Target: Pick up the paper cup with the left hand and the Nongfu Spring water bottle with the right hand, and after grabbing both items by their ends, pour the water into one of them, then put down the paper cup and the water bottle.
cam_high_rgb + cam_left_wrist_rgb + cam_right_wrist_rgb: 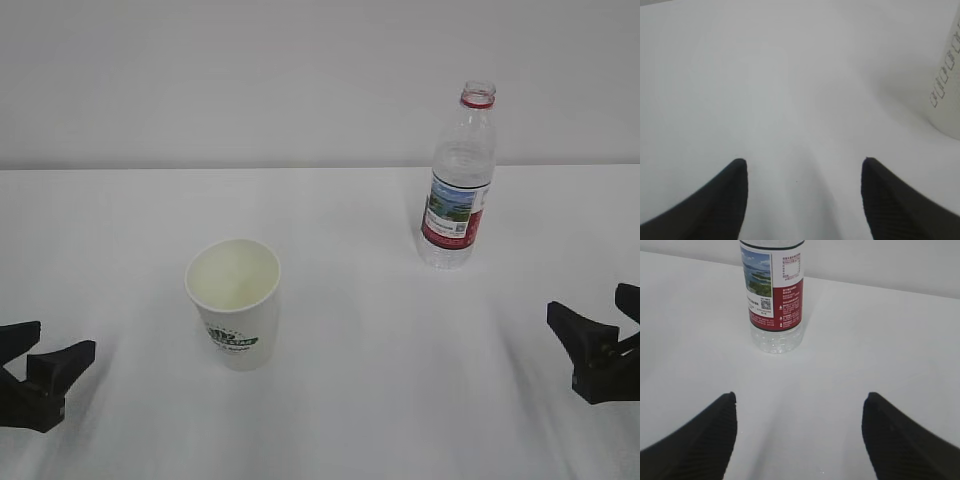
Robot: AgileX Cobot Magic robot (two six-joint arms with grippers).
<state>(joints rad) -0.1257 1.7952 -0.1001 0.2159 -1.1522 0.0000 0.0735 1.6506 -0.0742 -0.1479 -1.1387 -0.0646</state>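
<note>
paper cup, water bottle, apart from jaws

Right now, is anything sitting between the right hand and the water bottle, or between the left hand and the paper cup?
Nothing visible. Only bare white table lies between the open right hand and the water bottle, which stands upright ahead and slightly left. The open left hand also faces bare table; the paper cup stands off to its right.

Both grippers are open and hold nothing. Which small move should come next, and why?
Probably the left gripper should move forward and to its right toward the paper cup. Its jaws stand open over bare table, and in the left wrist view the cup sits only at the right edge, not between the fingers.
</note>
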